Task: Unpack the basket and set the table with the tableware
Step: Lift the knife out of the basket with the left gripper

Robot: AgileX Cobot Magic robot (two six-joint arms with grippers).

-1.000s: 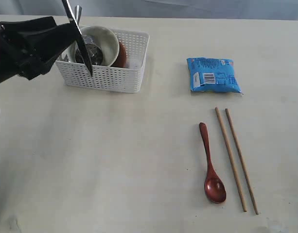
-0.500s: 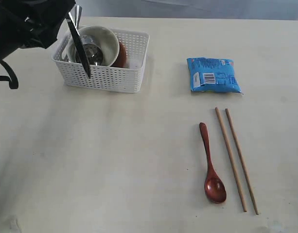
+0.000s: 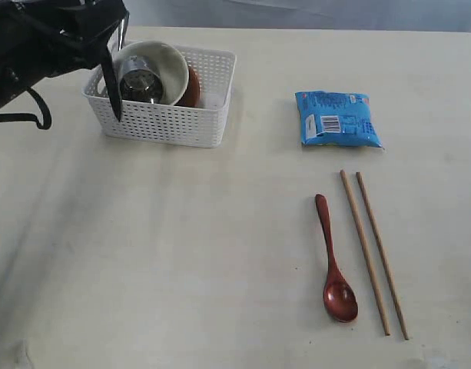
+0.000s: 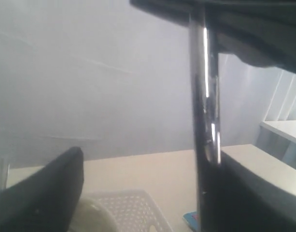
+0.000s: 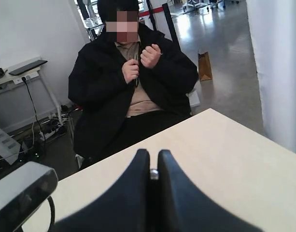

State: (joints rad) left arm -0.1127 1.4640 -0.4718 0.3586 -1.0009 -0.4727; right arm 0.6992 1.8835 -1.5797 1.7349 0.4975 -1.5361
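**Left end effector** [image 3: 104,51]: noted at the upper left of the frame, open around a steel knife [image 3: 113,91], which was hung tip-down across the left front corner of the basket.

**Right end effector** [image 5: 150,162]: clenched, its fingers pressed together.

**Basket** [image 3: 212,115]: white, set at the upper left of the surface [image 3: 181,254]. A cream bowl [image 3: 164,55], a steel cup [image 3: 140,83] within its rim and a reddish-brown plate [image 3: 192,86] on edge beside it were seen inside.

**Spoon** [image 3: 333,261], dark red, and two chopsticks [image 3: 366,252]: laid side by side at the lower right, none touching.

**Blue packet** [image 3: 339,119]: laid above them, right of centre.
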